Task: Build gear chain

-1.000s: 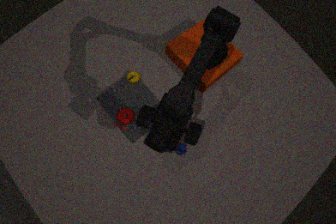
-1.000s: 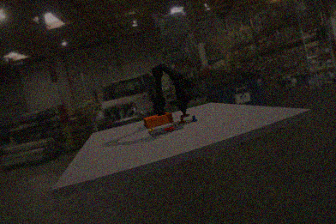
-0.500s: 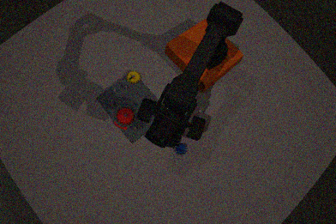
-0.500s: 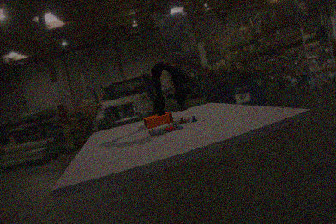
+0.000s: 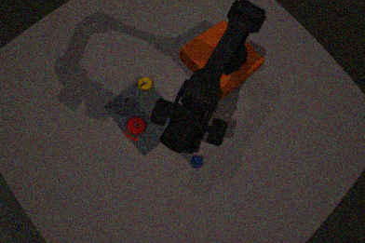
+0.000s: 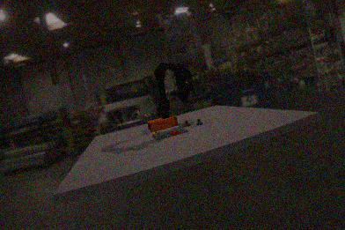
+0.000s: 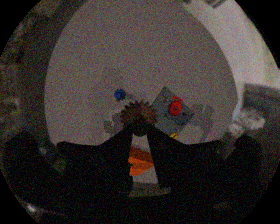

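Note:
My gripper (image 7: 139,125) is shut on a brown gear (image 7: 138,113), held high above the table right of the board in the top view, where the arm hides the fingers. The grey board (image 5: 145,147) (image 7: 165,95) bears the red gear (image 5: 134,128) (image 7: 172,108) and the yellow gear (image 5: 147,83) (image 7: 173,135). Its small dark pegs are too blurred to count. A loose blue gear (image 5: 196,161) (image 6: 199,122) (image 7: 119,94) stands on the table off the board. A small brownish thing (image 6: 187,123) stands beside it in the exterior view, probably another gear; its kind is unclear.
A large orange block (image 5: 200,49) (image 6: 163,123) (image 7: 141,162) lies beside the board, under the arm. A red arrow (image 5: 130,137) curves beside the red gear. The arm's shadow falls across the table and part of the board.

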{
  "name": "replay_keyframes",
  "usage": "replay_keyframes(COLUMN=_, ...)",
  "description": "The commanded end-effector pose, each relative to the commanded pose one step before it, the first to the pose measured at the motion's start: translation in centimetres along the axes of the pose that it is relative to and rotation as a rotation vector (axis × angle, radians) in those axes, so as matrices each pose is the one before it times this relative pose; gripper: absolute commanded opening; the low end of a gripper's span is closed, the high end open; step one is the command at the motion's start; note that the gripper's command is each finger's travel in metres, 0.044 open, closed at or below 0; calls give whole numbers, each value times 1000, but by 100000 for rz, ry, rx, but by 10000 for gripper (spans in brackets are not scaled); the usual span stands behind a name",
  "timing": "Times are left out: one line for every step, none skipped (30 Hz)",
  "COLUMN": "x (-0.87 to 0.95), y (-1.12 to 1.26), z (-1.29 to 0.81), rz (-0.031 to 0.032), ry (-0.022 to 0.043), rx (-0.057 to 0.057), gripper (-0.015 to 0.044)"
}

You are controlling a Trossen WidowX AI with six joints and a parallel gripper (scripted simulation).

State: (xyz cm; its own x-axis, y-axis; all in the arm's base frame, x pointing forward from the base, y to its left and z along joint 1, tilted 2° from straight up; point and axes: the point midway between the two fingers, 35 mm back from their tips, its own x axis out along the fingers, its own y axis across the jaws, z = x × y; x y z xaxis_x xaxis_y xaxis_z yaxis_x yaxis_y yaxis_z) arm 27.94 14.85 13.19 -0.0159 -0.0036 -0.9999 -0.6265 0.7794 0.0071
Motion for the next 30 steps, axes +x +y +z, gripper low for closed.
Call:
replay_keyframes(x=-488, y=-200, z=92, rz=-144, ry=-991, rx=-107, gripper=0)
replay_keyframes(x=49, y=-149, z=26, rz=-25, ry=-41, rx=136, gripper=0)
replay_keyframes(x=63, y=-192, z=32, rz=-33, ry=-53, rx=175, gripper=0)
replay_keyframes(x=77, y=-234, z=38, rz=-41, ry=-63, rx=213, gripper=0)
replay_keyframes(x=85, y=-258, z=40, rz=-45, ry=-69, rx=234, gripper=0)
replay_keyframes(x=85, y=-260, z=38, rz=-46, ry=-69, rx=235, gripper=0)
replay_keyframes(x=80, y=-243, z=-80, rz=-22, ry=342, rx=256, gripper=0)
replay_keyframes(x=81, y=-242, z=-81, rz=-18, ry=342, rx=255, gripper=0)
replay_keyframes(x=81, y=-241, z=-82, rz=-13, ry=342, rx=255, gripper=0)
replay_keyframes(x=81, y=-241, z=-83, rz=-9, ry=343, rx=255, gripper=0)
replay_keyframes(x=81, y=-240, z=-84, rz=-5, ry=343, rx=254, gripper=0)
replay_keyframes(x=81, y=-239, z=-85, rz=-1, ry=343, rx=254, gripper=0)
replay_keyframes(x=78, y=-217, z=-3, rz=-4, ry=96, rx=63, gripper=0)
replay_keyframes(x=77, y=-212, z=7, rz=-4, ry=59, rx=34, gripper=0)
replay_keyframes(x=88, y=-238, z=41, rz=-8, ry=-33, rx=-38, gripper=0)
replay_keyframes(x=98, y=-264, z=43, rz=-10, ry=-36, rx=-42, gripper=0)
replay_keyframes(x=99, y=-265, z=40, rz=-10, ry=-36, rx=-42, gripper=0)
replay_keyframes(x=99, y=-266, z=38, rz=-11, ry=-36, rx=-42, gripper=0)
replay_keyframes(x=100, y=-267, z=35, rz=-11, ry=-35, rx=-42, gripper=0)
replay_keyframes(x=100, y=-268, z=32, rz=-12, ry=-35, rx=-42, gripper=0)
replay_keyframes(x=101, y=-269, z=29, rz=-12, ry=-35, rx=-42, gripper=0)
replay_keyframes(x=101, y=-270, z=27, rz=-13, ry=-34, rx=-42, gripper=0)
replay_keyframes(x=102, y=-270, z=24, rz=-13, ry=-34, rx=-42, gripper=0)
replay_keyframes(x=102, y=-271, z=21, rz=-14, ry=-34, rx=-42, gripper=0)
replay_keyframes(x=103, y=-272, z=18, rz=-14, ry=-33, rx=-42, gripper=0)
replay_keyframes(x=103, y=-273, z=16, rz=-15, ry=-33, rx=-42, gripper=0)
replay_keyframes(x=104, y=-273, z=13, rz=-15, ry=-33, rx=-42, gripper=0)
replay_keyframes(x=104, y=-274, z=10, rz=-16, ry=-32, rx=-42, gripper=0)
replay_keyframes(x=105, y=-275, z=7, rz=-16, ry=-32, rx=-42, gripper=0)
replay_keyframes(x=105, y=-275, z=4, rz=-17, ry=-31, rx=-42, gripper=0)
